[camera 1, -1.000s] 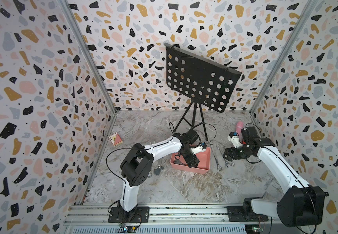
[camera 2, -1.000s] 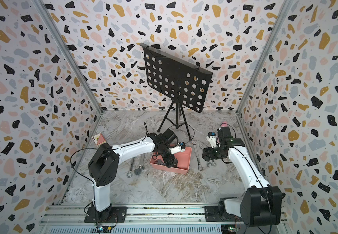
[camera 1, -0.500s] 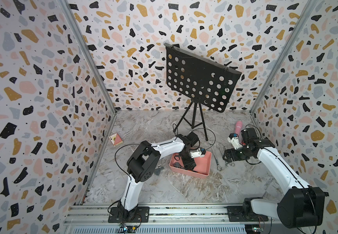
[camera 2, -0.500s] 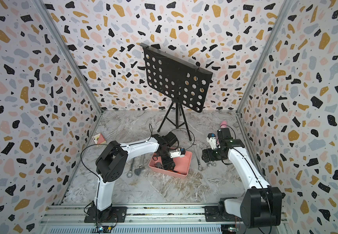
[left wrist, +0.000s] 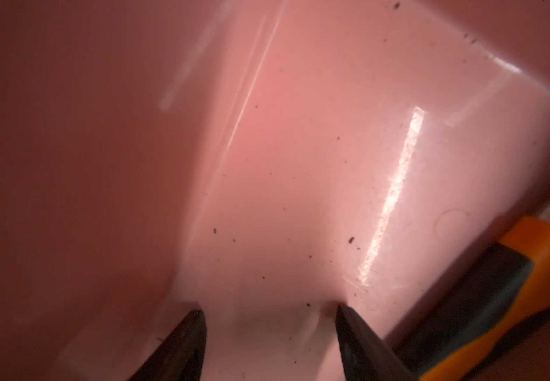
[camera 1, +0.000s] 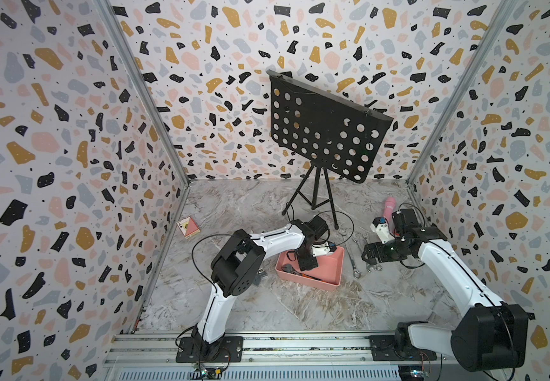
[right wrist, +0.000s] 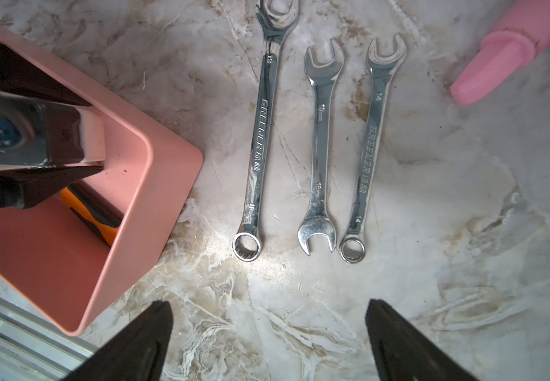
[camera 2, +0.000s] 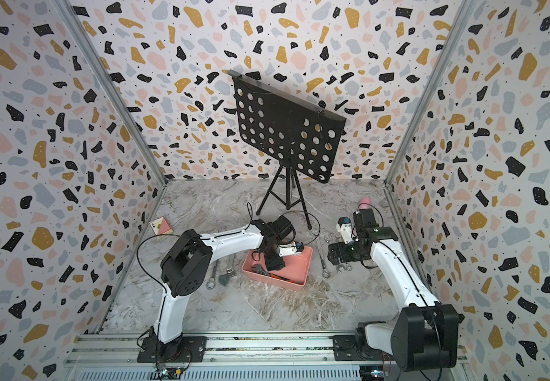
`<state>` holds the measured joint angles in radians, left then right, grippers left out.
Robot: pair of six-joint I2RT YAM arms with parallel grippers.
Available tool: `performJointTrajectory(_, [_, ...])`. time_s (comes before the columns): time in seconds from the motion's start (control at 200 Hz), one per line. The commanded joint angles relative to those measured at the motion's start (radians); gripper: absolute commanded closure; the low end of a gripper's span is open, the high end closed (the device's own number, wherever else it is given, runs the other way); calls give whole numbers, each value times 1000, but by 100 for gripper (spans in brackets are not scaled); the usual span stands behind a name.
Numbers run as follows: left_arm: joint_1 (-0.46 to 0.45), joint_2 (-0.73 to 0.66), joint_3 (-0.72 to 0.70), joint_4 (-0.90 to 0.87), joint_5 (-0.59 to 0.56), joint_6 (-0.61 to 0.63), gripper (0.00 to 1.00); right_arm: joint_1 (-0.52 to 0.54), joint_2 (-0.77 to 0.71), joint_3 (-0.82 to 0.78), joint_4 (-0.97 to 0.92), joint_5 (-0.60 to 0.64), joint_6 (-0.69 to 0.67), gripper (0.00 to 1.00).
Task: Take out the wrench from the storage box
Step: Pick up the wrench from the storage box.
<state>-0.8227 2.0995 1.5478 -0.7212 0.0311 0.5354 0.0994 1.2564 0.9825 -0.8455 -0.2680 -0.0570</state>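
Left gripper (left wrist: 268, 313): apart, empty, inside shallow salmon-pink plastic storage box (camera 1: 316, 285).
Right gripper (right wrist: 267, 303): apart, empty.
Danger: may grab air; orange-and-black-handled wrench (camera 1: 311, 277) lies at 4 o'clock.

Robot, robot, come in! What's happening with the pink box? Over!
Left gripper open, fingers down inside storage box, holding nothing. Right gripper open above table. Orange-handled tool lies in box, ungripped, close along its wall.

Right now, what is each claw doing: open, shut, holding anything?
Left claw: open, down inside the box, holding nothing.
Right claw: open, over the table, holding nothing.
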Motion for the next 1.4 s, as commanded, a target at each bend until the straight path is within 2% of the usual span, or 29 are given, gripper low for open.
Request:
performJointTrajectory(0.0, [7,14,-37,57,-120,2,35,2,2,2,-4,6,-8,1])
performJointTrajectory(0.135, [7,-59,-40,25,22,19,33,2,4,5,-5,-5,-5,1])
performJointTrajectory(0.26, [7,-82,-24,-74,145,38,30,3,5,14,-10,-23,-1,0])
performJointTrajectory(0.405, [4,-67,-27,-181,163,88,28,3,7,9,-12,-39,5,0])
performJointTrajectory(0.541, [2,-49,-46,-189,157,141,26,3,12,8,-11,-46,3,0])
performJointTrajectory(0.711, [1,8,-3,-213,174,192,24,2,32,20,-13,-55,2,0])
performJointTrajectory(0.851, [-13,57,7,-214,93,225,24,2,30,13,-13,-39,-1,0])
performJointTrajectory(0.981, [-25,73,-18,-156,72,217,25,2,29,5,-12,-33,-5,0])
performJointTrajectory(1.086, [-46,89,-53,-104,-35,220,25,2,30,2,-8,-23,-6,0])
performJointTrajectory(1.397, [-52,90,-97,10,-185,188,24,3,36,8,1,-25,0,0])
